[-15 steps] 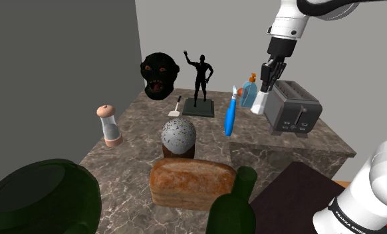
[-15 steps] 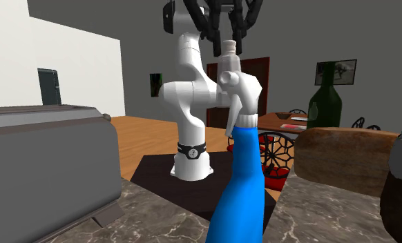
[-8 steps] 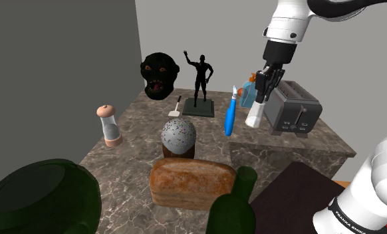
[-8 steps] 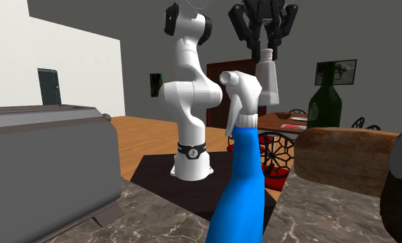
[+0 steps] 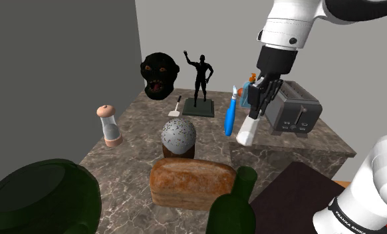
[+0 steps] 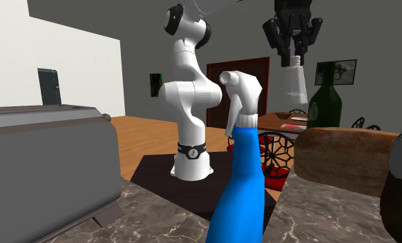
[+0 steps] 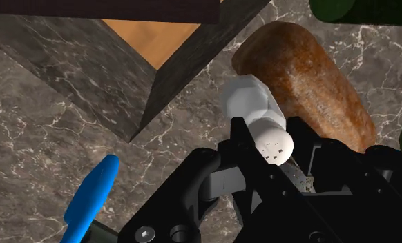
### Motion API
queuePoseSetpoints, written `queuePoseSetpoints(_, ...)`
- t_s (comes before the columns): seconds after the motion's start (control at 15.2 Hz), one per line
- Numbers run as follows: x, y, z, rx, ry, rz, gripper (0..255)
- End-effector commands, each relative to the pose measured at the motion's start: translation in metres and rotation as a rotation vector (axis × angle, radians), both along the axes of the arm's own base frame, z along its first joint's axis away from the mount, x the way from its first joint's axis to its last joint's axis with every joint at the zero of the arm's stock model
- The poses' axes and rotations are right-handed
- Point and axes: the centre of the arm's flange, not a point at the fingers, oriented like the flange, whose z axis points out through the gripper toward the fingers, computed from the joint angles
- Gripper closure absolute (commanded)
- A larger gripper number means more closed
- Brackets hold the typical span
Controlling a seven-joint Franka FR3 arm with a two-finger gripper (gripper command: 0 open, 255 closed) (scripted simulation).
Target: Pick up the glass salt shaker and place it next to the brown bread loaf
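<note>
My black gripper (image 5: 257, 100) is shut on the capped end of a white salt shaker (image 5: 247, 130), which hangs tilted in the air above the marble counter (image 5: 129, 126). From the second exterior view the gripper (image 6: 294, 47) holds the shaker (image 6: 295, 81) up high. In the wrist view the fingers (image 7: 237, 141) clasp the shaker (image 7: 251, 103) just behind its holed cap. The brown bread loaf (image 5: 192, 183) lies near the counter's front edge, below the shaker and toward the shoulder view's left. The loaf (image 7: 307, 79) lies just beyond the shaker's far end.
A blue spray bottle (image 5: 231, 114) and a grey toaster (image 5: 292, 108) flank the gripper. A speckled ball (image 5: 178, 135) sits behind the loaf, a green bottle (image 5: 233, 207) in front. A brown-capped grinder (image 5: 108, 125), a black figurine (image 5: 199, 81) and a black mask (image 5: 159, 74) stand further back.
The gripper has carried the shaker down and away from the toaster toward the loaf; in the second exterior view it has slid from behind the spray bottle to the right.
</note>
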Motion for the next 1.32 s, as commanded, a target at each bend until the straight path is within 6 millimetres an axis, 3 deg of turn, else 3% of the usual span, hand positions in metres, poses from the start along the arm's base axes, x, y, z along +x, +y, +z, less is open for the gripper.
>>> queuePoseSetpoints(0.0, -0.013, 0.025, 0.001, 0.0, 0.0, -0.001, 255)
queuePoseSetpoints(1.25, -0.119, 0.252, 0.001, 0.0, 0.0, -0.001, 255)
